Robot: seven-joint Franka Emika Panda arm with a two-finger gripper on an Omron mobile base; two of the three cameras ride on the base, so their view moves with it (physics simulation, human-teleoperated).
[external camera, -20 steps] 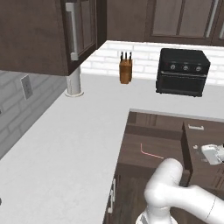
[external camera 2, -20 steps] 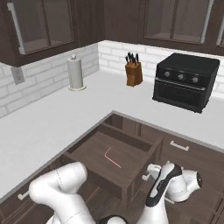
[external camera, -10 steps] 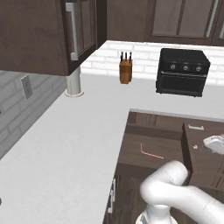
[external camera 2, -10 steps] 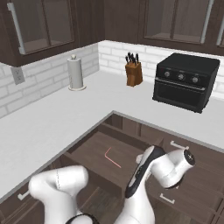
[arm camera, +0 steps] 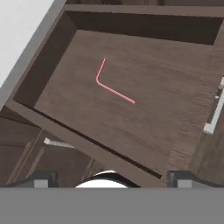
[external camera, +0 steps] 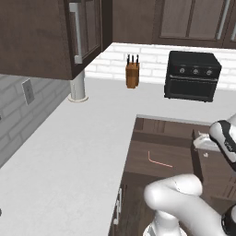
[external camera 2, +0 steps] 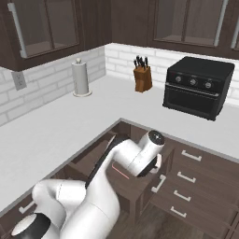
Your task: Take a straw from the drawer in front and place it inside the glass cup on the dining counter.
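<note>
The drawer [arm camera: 131,118] stood pulled out, so access was done; the pick, carry and drop into the cup all remained. The straw [arm camera: 111,85], a thin pink bent piece, lay flat on the drawer floor, in the upper middle of the hand view and at centre right of the left base view [external camera: 159,160]. Nothing touched it.

The hand [arm camera: 111,180] hung above the drawer's near edge, with its two fingertips [arm camera: 41,179] spread wide at the bottom corners of the hand view and nothing between them. In the right base view the arm's wrist [external camera 2: 151,149] sat over the open drawer at the frame's centre.

Clearances, as judged:
- The straw lay well apart from all four drawer walls, so a descent from above looked unobstructed.
- The drawer was shallow and the straw lay flush on the wood, which would make the pinch delicate.
- The white tabletop [arm camera: 22,35] edge ran along the upper left of the hand view, beside the drawer's left wall.
- The silver handle [arm camera: 216,113] stood at the right edge of the hand view, away from the straw.
- The toaster oven [external camera 2: 198,86] and knife block [external camera 2: 142,77] stood far back on the tabletop, clear of the working zone.
</note>
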